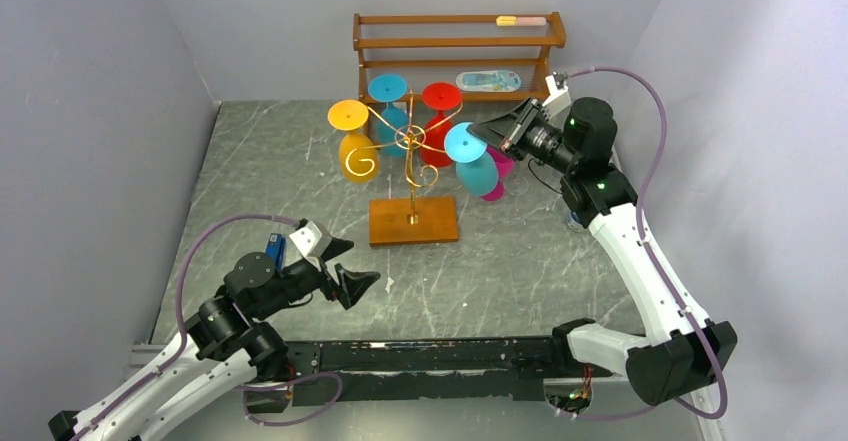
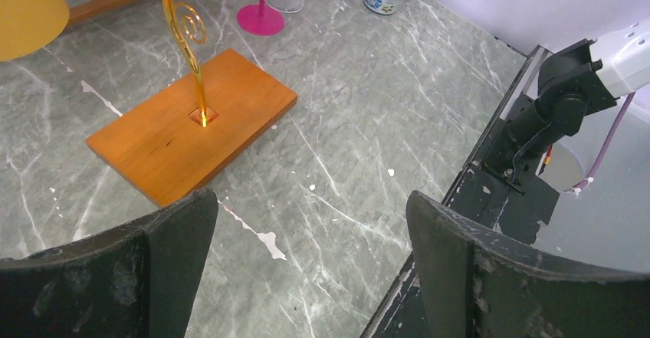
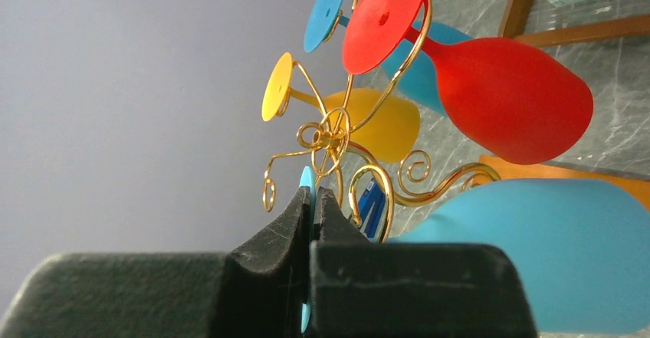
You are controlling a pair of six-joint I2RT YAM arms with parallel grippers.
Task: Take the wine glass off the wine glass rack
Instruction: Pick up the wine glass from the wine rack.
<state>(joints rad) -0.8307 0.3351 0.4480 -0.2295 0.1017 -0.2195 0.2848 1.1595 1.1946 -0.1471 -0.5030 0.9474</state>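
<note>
Grey marbled surface (image 1: pixel 520 271) lies under the left pincer (image 1: pixel 348 266), which hangs near the arm bases with its jaws wide apart, holding nothing. Farther off stands the rack (image 1: pixel 411 176) on its wooden base. A light blue wine glass (image 1: pixel 478 173) hangs bowl-down from the rack's right side, and the right pincer (image 1: pixel 487 131) is clamped together on the rim of its foot. To free it cleanly, slide the foot inward along the wire, keeping it level and clear of the red glass (image 1: pixel 440 96) just beside it.
</note>
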